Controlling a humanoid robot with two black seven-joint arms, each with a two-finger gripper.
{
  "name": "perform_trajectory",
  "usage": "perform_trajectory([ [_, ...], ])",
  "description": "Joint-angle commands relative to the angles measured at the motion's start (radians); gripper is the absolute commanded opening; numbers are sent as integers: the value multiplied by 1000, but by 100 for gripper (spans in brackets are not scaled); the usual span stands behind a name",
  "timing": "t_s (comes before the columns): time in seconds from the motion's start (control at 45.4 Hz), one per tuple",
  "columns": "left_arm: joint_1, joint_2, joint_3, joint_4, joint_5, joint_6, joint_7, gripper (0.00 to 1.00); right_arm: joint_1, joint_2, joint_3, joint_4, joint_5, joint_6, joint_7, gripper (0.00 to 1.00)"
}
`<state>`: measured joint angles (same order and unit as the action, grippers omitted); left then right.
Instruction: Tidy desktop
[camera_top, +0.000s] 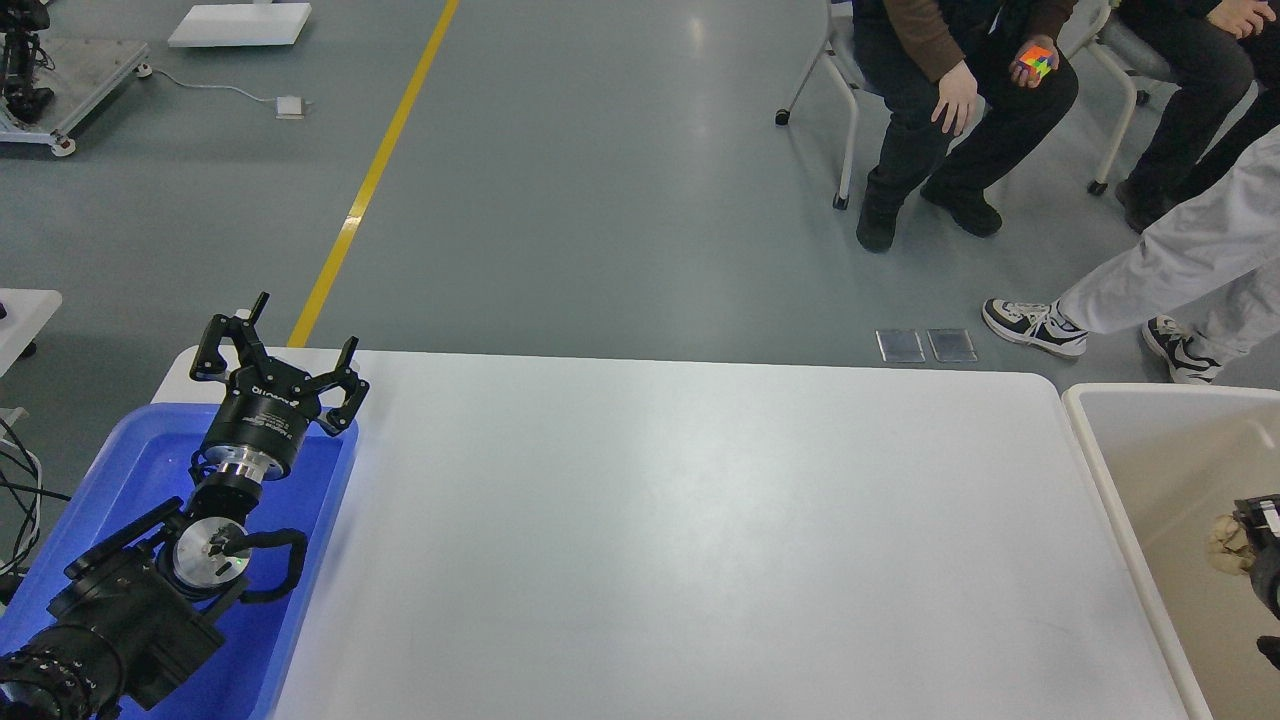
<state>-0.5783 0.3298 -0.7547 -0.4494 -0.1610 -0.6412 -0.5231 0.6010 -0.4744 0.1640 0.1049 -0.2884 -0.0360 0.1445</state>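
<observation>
the desk (680, 540) fills the space straight ahead of me, white and matte, between the blue tray (320, 520) and the beige bin (1150, 480). my left end effector (300, 350) hangs over the tray's far corner, fingers spread. my right end effector (1262, 545) sits in the bin beside a pale lumpy thing (1228, 543); i cannot tell its grip.

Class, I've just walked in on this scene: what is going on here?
A humanoid robot is tidying a large matte white desktop. Its left gripper is open above the blue plastic tray, holding nothing. The right gripper shows only partly at the edge, over the beige plastic bin, beside a pale crumpled object.
</observation>
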Motion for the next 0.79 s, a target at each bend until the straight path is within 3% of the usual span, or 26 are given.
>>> perform_trajectory([
  [0.0,0,0,0,0,0,0,0,100,0,-12,5,-1,32,-4,3,100],
  [0.33,0,0,0,0,0,2,0,100,55,-27,32,6,51,-2,7,100],
  [0.573,0,0,0,0,0,2,0,100,141,-67,333,58,296,42,7,100],
  [0.771,0,0,0,0,0,2,0,100,157,-107,528,217,405,188,9,100],
])
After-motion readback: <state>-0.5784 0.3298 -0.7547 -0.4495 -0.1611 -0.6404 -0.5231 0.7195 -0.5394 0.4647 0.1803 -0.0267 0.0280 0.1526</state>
